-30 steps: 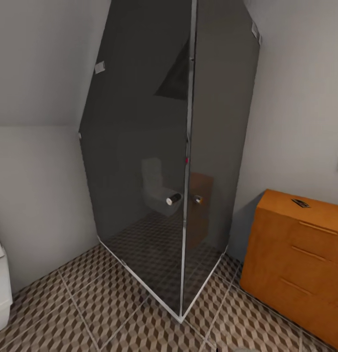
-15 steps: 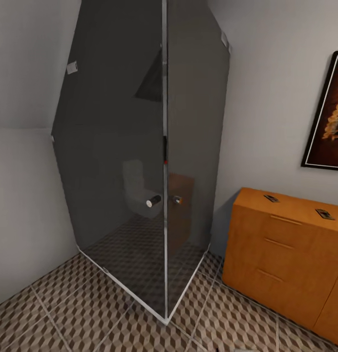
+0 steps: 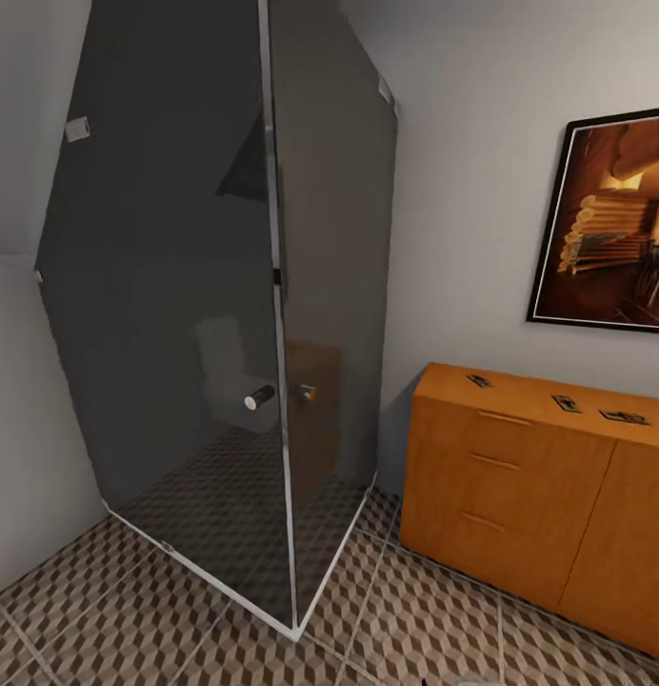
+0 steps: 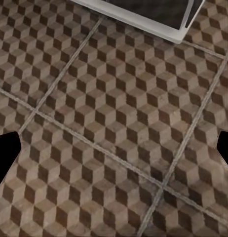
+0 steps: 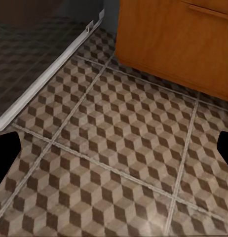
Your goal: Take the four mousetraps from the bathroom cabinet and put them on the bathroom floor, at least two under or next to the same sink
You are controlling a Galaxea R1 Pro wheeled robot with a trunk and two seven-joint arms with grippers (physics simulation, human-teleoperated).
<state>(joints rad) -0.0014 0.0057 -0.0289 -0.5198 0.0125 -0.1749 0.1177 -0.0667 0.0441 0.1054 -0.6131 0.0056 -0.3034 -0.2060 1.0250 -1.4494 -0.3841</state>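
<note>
Corner of the bathroom, pale grey walls, slope of ceiling overhead.

Dark smoked-glass shower enclosure (image 3: 215,314) fills the corner, two panes meeting at a chrome edge, white sill along the base. Small chrome knobs (image 3: 259,396) either side of the edge. Faint reflection of a toilet and of orange wood in the glass.

Orange-brown cabinet (image 3: 520,505) stands against the wall beside the shower, a narrow gap between them. Three stacked drawers with slot handles on its near half, a plain door panel on the far half.

On the cabinet's flat top: three mousetraps in sight, spread in a loose line and apart from one another. One (image 3: 479,380) near the shower end, a second (image 3: 566,403) further along, a third (image 3: 624,416) just past it. Too small to make out detail beyond dark frames on tan boards. A fourth I cannot pick out.

Framed picture (image 3: 610,224) with a dark frame hangs on the wall above the cabinet, warm amber scene.

Bathroom floor (image 3: 129,610), cube-pattern tiles with pale grout, bare of traps where visible. Left wrist view looks down on tiles (image 4: 114,128) and the white shower sill (image 4: 143,22). Right wrist view shows tiles, the sill and the cabinet's lower front (image 5: 178,44).

End effector state, either arm: cannot tell; only dark corner shapes at the wrist views' edges.
</note>
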